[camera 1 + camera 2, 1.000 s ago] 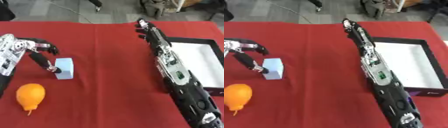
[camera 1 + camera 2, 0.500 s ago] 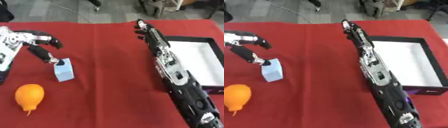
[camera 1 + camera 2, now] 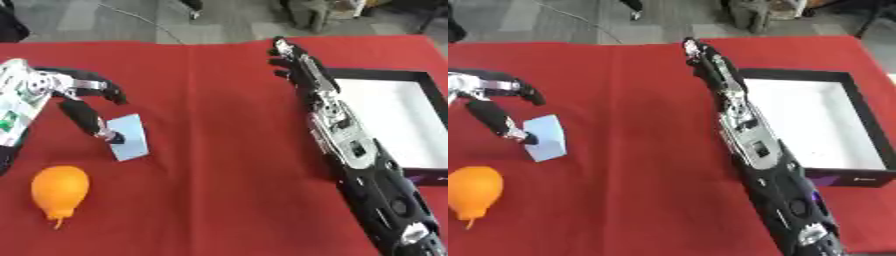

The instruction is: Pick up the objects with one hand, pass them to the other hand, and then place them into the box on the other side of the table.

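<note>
Spread wide, my left hand (image 3: 74, 97) has its thumb tip touching the pale blue block (image 3: 129, 137) on the red tablecloth (image 3: 219, 165); the fingers arch clear above it. Just nearer me than the block lies an orange pear-shaped fruit (image 3: 59, 188). Well right of the block, my right hand (image 3: 289, 57) stretches out flat beside the black box (image 3: 859, 122).
</note>
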Action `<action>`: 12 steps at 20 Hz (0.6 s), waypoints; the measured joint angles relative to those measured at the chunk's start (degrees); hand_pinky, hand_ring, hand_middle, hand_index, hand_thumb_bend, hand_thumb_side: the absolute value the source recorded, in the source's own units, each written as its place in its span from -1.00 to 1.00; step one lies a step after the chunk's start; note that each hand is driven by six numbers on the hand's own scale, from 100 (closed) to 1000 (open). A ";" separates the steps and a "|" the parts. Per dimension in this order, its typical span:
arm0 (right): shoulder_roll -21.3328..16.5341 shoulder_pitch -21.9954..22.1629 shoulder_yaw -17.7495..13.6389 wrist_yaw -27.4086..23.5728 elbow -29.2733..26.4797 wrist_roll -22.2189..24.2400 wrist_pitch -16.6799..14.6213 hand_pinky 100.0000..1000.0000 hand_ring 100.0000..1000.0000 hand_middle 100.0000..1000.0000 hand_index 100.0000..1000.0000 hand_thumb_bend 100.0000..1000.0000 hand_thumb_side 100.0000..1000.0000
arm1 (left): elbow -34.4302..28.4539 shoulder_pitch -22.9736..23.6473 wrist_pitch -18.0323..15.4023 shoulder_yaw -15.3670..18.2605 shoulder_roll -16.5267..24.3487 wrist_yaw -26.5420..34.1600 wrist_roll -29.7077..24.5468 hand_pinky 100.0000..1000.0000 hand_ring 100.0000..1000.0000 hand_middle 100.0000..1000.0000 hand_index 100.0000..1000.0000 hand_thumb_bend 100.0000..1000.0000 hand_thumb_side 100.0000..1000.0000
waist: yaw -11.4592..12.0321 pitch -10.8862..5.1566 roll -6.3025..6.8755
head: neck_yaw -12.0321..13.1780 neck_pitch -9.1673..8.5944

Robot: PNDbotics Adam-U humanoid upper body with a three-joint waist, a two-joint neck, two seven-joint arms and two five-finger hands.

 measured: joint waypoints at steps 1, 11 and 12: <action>0.00 0.00 0.00 0.00 0.00 0.00 0.00 0.76 0.69 0.56 0.72 -1.00 0.66 | 0.15 0.00 -0.14 0.00 0.00 -0.66 0.01 1.00 0.92 0.64 0.85 -0.11 -0.52 | 0.00 -0.04 0.00 | 0.04 0.00; 0.00 0.03 0.03 0.00 0.00 0.02 0.05 0.76 0.68 0.56 0.72 -1.00 0.66 | -0.88 -0.03 0.19 0.39 -0.37 0.18 -0.03 1.00 0.88 0.59 0.83 -0.23 -0.32 | 0.06 -0.12 -0.01 | 0.14 0.01; 0.00 0.03 0.03 0.00 0.00 0.03 0.06 0.76 0.68 0.56 0.72 -1.00 0.66 | -1.62 -0.10 0.52 0.41 -0.42 0.92 -0.01 1.00 0.88 0.59 0.82 -0.19 -0.32 | 0.13 -0.12 0.01 | 0.14 0.01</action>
